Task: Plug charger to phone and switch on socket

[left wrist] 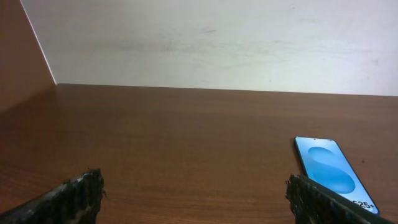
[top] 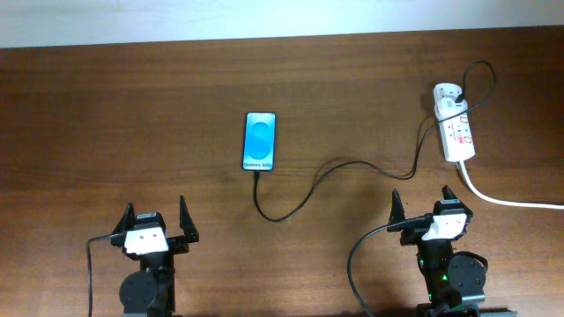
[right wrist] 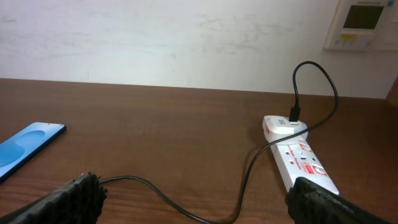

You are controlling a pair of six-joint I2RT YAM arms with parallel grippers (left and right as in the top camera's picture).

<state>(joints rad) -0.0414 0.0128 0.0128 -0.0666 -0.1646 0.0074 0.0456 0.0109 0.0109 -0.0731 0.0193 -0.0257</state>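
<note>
**A:** Wooden desk (top: 106, 114), I see. Where's the phone (top: 260, 141)?

**B:** It lies flat near the middle, screen up and lit blue. It's ahead of the left pincer (top: 157, 211) and a little to its right.

**A:** And the charger (top: 352, 162)?

**B:** Its black cable meets the phone's near edge and loops back toward the arms. From there it runs right to the socket (top: 455, 128) and arches into its far end. I cannot tell whether the plug sits fully in the phone.

**A:** The socket itself?

**B:** It's at the far right, ahead of the right pincer (top: 423, 198). Its white cord (top: 502, 201) trails off the right edge. The switch is too small to read.

**A:** The pincers?

**B:** Both are spread apart and hold nothing. They sit at the near edge, well apart from the phone and socket.
</note>
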